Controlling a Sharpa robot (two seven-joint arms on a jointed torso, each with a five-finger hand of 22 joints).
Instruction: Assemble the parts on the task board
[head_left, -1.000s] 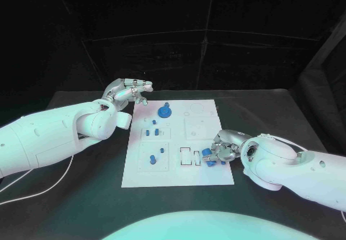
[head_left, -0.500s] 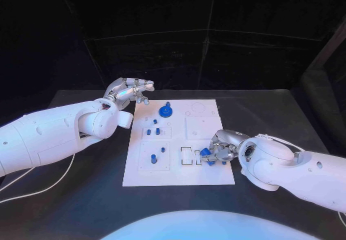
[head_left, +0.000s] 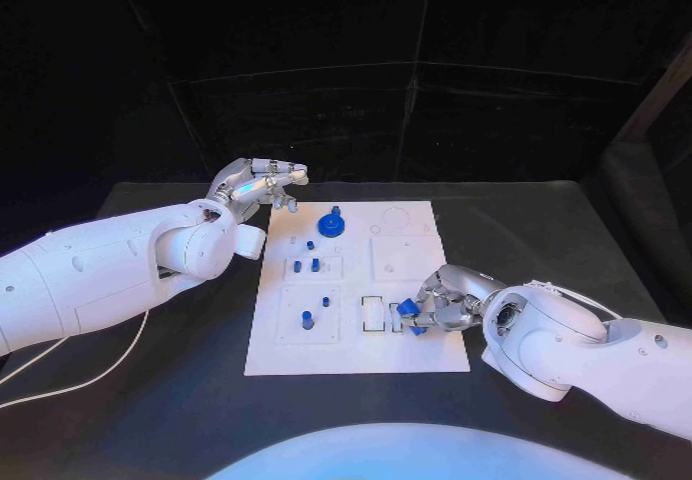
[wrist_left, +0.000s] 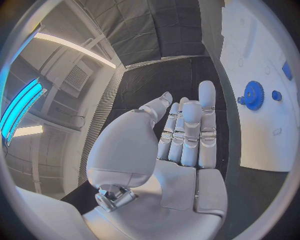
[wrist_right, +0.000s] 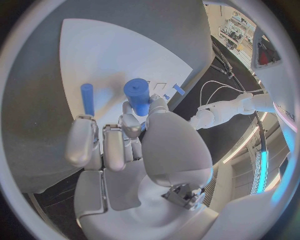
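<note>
Blue part (wrist_right: 137, 96) pinched by right robot hand (head_left: 440, 301); left robot hand (head_left: 260, 183) apparently empty, half-curled.

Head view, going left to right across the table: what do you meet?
Left hand → blue gear on the task board → right hand, holding a blue part at the board's near right.

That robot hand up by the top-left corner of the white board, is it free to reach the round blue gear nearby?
Probably yes. The left robot hand holds nothing, its fingers apart, and hovers off the task board. The blue gear lies close by with bare board between them and nothing in the way.
</note>
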